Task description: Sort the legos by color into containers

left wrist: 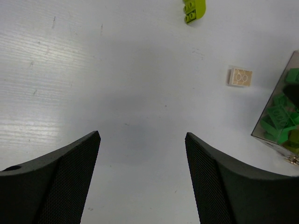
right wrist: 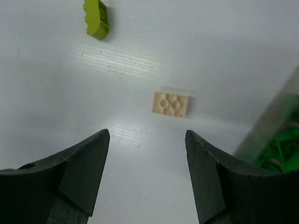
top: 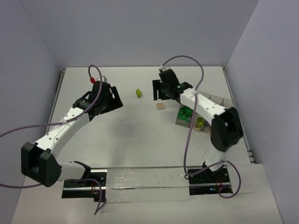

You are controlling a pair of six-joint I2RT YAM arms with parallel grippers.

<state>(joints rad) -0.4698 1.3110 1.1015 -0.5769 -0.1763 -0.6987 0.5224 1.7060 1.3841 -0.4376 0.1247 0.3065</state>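
- At the centre of the right wrist view: my right gripper (right wrist: pixel 147 140), jaws spread wide and empty, with bare table (right wrist: pixel 56 93) in the gap.
- Just beyond those jaws: the tan brick (right wrist: pixel 172 103), lying flat on the table with its studs down, touched by neither jaw.
- Handling, as I judge it: light, rigid, smooth-walled plastic. I should pinch two opposite flat sides squarely and low, since a skewed grip may make it skate or pop free.
- Farther out: a yellow-green brick (right wrist: pixel 96 18), tipped on its side and well apart from the tan one.
- To the right: the containers (right wrist: pixel 273 116), their smoky wall near the tan brick and dark green bricks (right wrist: pixel 275 149) inside.
- Across the table: my left gripper (left wrist: pixel 142 140), jaws wide, holding nothing.
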